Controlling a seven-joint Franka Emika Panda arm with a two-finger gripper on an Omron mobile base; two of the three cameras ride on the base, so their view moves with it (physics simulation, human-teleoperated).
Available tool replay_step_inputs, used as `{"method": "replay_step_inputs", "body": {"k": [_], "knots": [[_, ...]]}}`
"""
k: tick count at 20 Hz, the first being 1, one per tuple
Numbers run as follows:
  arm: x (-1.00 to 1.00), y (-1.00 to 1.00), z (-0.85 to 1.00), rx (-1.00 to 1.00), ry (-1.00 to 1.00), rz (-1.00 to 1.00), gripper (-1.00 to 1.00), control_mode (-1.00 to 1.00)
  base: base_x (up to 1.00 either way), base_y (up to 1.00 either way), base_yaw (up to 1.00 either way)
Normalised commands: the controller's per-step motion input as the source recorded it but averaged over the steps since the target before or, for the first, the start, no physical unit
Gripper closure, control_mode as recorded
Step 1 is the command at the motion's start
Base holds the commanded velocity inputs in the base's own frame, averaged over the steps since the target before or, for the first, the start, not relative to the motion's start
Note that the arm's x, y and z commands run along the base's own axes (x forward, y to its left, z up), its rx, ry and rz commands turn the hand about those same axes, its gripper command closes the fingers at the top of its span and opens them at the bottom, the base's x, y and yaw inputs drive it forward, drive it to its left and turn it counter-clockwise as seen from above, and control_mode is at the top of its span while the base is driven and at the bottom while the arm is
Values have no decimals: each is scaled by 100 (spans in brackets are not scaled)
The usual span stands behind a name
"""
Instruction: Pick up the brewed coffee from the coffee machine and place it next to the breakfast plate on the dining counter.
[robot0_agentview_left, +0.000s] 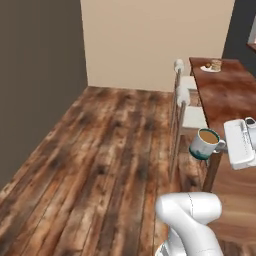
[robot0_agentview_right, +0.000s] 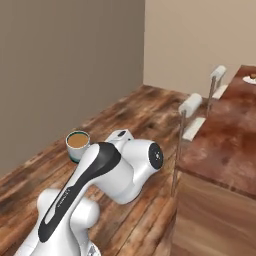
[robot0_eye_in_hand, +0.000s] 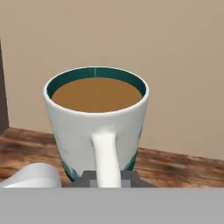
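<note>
White china with a teal-green band at its base: the brewed coffee hangs in mid-air at centre right of the left base view, upright, its light brown drink level inside. Its handle points right, toward the end effector, which is pressed together on that handle. In the hand view the mug sits dead centre, the handle running straight down to the bottom of the frame, where a dark fingertip shows on each side of it, pinching it. The mug's inner wall is teal too.

In the left base view the mug hangs over the wooden floor, just left of the near edge of the dining counter, the reddish-brown surface running up the right side of the frame. Far along that surface, at the upper right, rests the breakfast plate with its stack of pale pastries, well apart from the mug. White-cushioned stools line the counter's left side, between the mug and the plate.

In the right base view the mug shows at the left, just beyond the arm's dark-striped link, with the wooden floor behind it. The counter fills the right of that frame, and a sliver of the plate peeks in at the right edge. Two stool backs stand along the counter's left side.
</note>
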Motion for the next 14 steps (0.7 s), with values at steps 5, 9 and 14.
{"method": "replay_step_inputs", "body": {"k": [5,9,14], "knots": [[0,0,0,0,0,0,100,100,95,87,-63],[0,0,0,0,0,0,100,100,92,87,-64],[0,0,0,0,0,0,100,100,92,82,-64]]}}
